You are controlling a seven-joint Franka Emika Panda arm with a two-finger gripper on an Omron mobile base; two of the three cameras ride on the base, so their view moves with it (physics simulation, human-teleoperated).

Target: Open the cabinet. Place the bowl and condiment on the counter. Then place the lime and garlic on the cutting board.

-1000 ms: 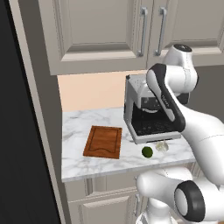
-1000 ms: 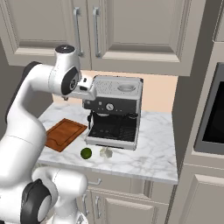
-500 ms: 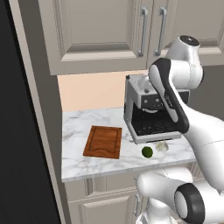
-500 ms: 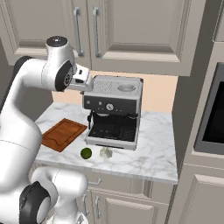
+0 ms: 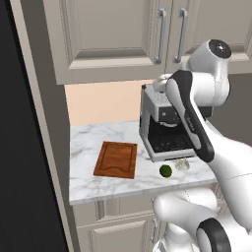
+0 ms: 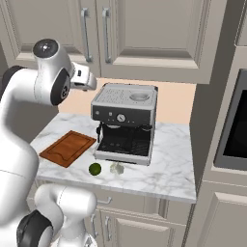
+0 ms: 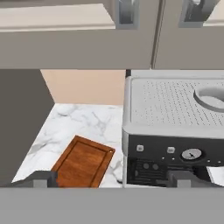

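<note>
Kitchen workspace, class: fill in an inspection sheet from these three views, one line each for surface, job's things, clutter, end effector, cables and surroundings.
Surface: white marble counter, level.
Job's things: cabinet doors shut, so bowl and condiment not seen; cutting board flat and bare; lime and garlic side by side on the counter in front of the coffee machine.
Clutter: coffee machine right of the board.
End effector: end effector open, holding nothing, raised below the cabinet handles.
Cables: nothing seen.
Surroundings: peach back wall, lower cabinets with drawers, dark oven at right.
</note>
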